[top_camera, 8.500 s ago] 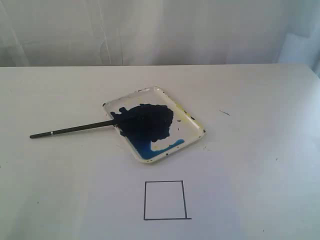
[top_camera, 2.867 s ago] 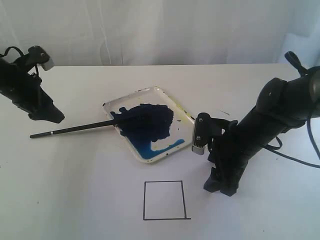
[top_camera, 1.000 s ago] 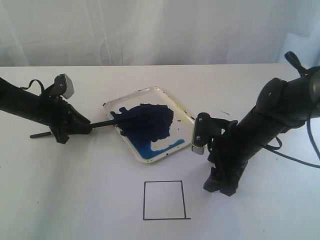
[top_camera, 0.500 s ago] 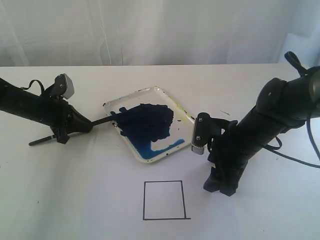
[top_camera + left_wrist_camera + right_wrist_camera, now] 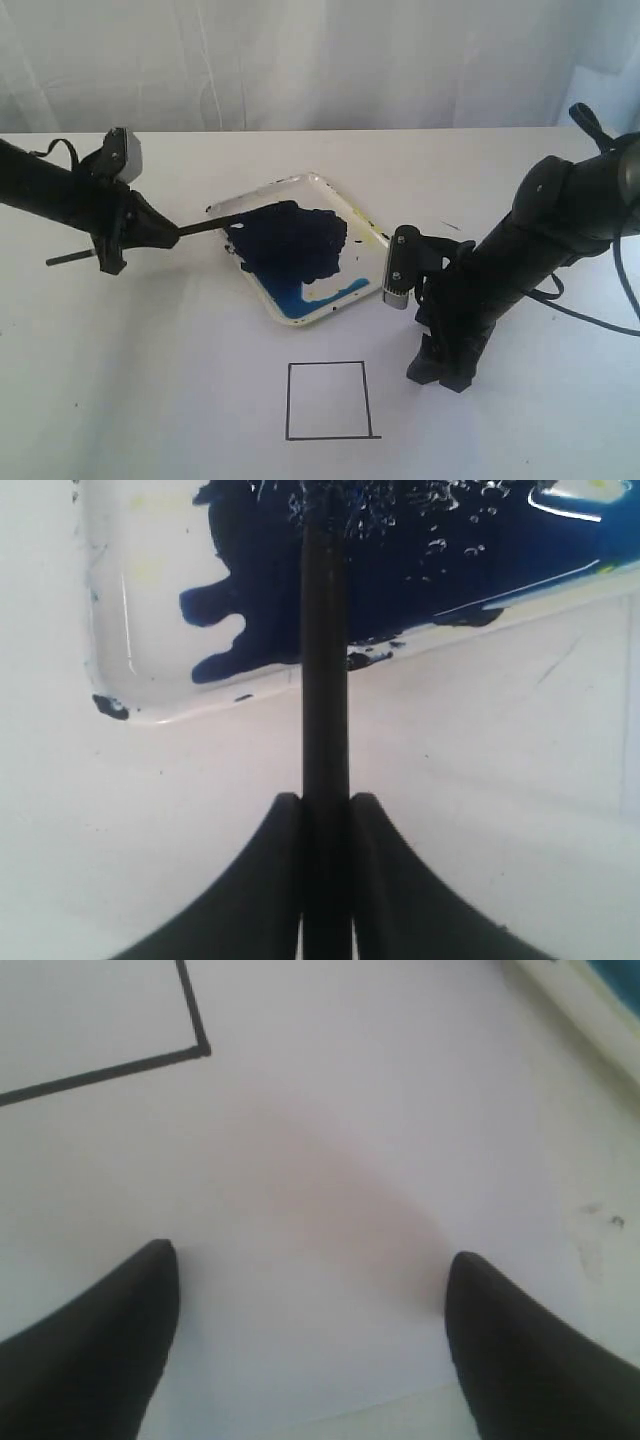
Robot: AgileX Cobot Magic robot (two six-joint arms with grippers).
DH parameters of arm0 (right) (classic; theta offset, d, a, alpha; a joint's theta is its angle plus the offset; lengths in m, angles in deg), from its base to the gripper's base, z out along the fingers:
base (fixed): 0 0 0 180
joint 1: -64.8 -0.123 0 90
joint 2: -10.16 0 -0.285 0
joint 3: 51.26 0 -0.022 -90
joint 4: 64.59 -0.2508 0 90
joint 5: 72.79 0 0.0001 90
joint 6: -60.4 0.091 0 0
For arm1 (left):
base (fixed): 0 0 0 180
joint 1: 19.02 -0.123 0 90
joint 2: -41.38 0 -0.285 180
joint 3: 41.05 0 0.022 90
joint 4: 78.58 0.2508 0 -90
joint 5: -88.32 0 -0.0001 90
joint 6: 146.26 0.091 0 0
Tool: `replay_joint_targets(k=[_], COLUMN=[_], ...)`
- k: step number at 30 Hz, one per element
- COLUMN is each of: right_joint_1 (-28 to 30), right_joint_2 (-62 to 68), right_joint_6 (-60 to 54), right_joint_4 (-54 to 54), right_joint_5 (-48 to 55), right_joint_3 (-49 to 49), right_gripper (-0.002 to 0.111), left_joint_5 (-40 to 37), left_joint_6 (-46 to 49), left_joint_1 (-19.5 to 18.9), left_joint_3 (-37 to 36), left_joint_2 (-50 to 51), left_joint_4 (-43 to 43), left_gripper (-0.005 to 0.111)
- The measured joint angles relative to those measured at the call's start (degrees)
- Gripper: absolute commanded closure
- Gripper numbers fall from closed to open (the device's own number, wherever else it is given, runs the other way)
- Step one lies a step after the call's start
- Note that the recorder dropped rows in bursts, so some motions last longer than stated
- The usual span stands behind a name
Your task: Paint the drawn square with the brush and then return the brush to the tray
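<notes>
The left pincer (image 5: 325, 805) is clamped tight on the handle of the brush (image 5: 325, 650), just off the tray's (image 5: 392, 250) left corner. The bristle end reaches the dark blue blotch (image 5: 295, 245) inside the tray. The right pincer (image 5: 310, 1260) gapes wide, holding nothing, low over the table (image 5: 150, 380) just right of the tray. The drawn square (image 5: 328, 400) lies in front of the tray, its interior white.

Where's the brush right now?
Left side of the exterior view: the brush is clamped in the left gripper, its tip over the dark blue paint in the tray, its back end sticking out behind the gripper.
</notes>
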Motion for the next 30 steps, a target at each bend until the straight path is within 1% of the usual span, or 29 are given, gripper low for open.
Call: replay_joint_targets(k=[5,9,16,19,21,25,30], right_joint_1=[0.0,0.0,0.0,0.0,0.0,0.0,0.0], right_joint_2=[0.0,0.0,0.0,0.0,0.0,0.0,0.09], right_joint_6=[0.0,0.0,0.0,0.0,0.0,0.0,0.0], right_joint_4=[0.0,0.0,0.0,0.0,0.0,0.0,-0.03], right_joint_5=[0.0,0.0,0.0,0.0,0.0,0.0,0.0], right_joint_3=[0.0,0.0,0.0,0.0,0.0,0.0,0.0], right_gripper=[0.039,0.039,0.039,0.039,0.039,0.039,0.039], left_joint_5=[-1.51,-5.46,-11.57,-13.63,-14.14,-15.26,-17.09], left_joint_6=[-7.29,-12.71,-21.8,-26.32,-29.22,-36.43,-44.96], left_joint_1=[0.0,0.0,0.0,0.96,2.85,8.47,15.45], left_joint_3=[0.0,0.0,0.0,0.0,0.0,0.0,0.0], left_joint_2=[-6.02,-10.99,-20.81,-24.46,-26.76,-29.85,-30.67], left_joint_4=[7.98,15.3,22.43,27.99,31.99,40.46,48.73], left_gripper=[0.107,0.107,0.107,0.107,0.107,0.107,0.107])
